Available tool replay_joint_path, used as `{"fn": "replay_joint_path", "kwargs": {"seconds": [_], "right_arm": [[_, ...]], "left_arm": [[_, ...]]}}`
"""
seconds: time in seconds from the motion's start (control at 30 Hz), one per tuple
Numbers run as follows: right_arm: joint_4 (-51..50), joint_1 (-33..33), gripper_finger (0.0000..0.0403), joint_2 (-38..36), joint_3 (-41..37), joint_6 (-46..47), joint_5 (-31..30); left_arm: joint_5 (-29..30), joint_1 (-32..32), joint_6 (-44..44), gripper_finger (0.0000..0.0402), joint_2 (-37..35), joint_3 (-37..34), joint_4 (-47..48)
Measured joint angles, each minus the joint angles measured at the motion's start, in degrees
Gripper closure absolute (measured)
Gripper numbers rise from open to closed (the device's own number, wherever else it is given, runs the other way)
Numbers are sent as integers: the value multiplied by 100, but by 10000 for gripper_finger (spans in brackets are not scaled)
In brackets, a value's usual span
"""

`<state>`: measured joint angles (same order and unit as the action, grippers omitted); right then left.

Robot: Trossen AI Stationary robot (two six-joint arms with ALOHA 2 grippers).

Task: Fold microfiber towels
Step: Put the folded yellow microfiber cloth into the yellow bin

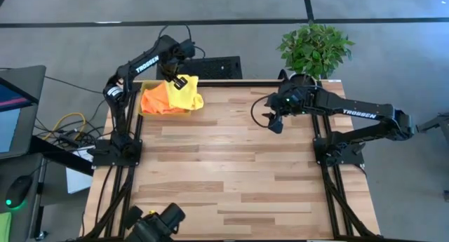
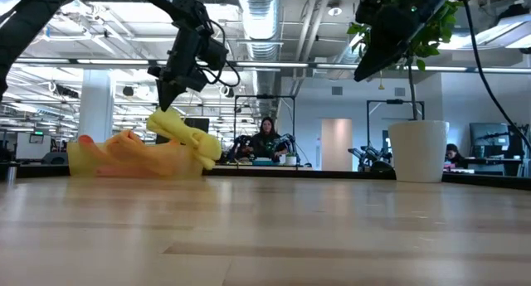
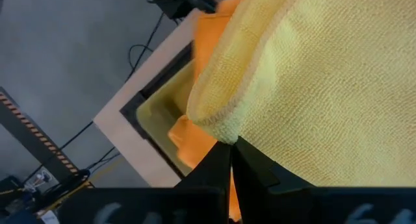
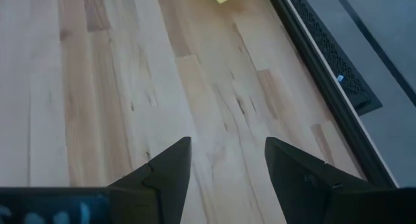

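Left gripper (image 1: 173,79) is closed on the yellow towel (image 1: 185,92), lifting its edge above the bin (image 1: 145,110). Orange towels (image 1: 156,99) lie in the bin. Right gripper (image 1: 273,121) hovers open over the tabletop (image 1: 224,165), well apart from the bin. No fold is visible; the task appears barely started.

The left arm rises from its base at 9 o'clock and reaches toward 11 o'clock, wrist bent down; the left gripper (image 1: 172,78) is pinched closed on the yellow towel (image 1: 185,92). The right arm stretches from 3 o'clock toward 1 o'clock, held above the table, the right gripper (image 4: 227,160) with fingers spread apart.
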<state>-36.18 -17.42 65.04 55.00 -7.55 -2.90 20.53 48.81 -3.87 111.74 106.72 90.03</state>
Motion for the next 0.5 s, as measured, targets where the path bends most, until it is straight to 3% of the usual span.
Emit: {"fn": "replay_joint_path", "kwargs": {"seconds": [0.2,0.5], "right_arm": [[4,-144,182,0,0,0,2],[226,-187,182,0,0,-42,2]], "left_arm": [[-23,265,8,401,-190,-130,-20],[116,507,-198,401,-1107,-1928,5]]}}
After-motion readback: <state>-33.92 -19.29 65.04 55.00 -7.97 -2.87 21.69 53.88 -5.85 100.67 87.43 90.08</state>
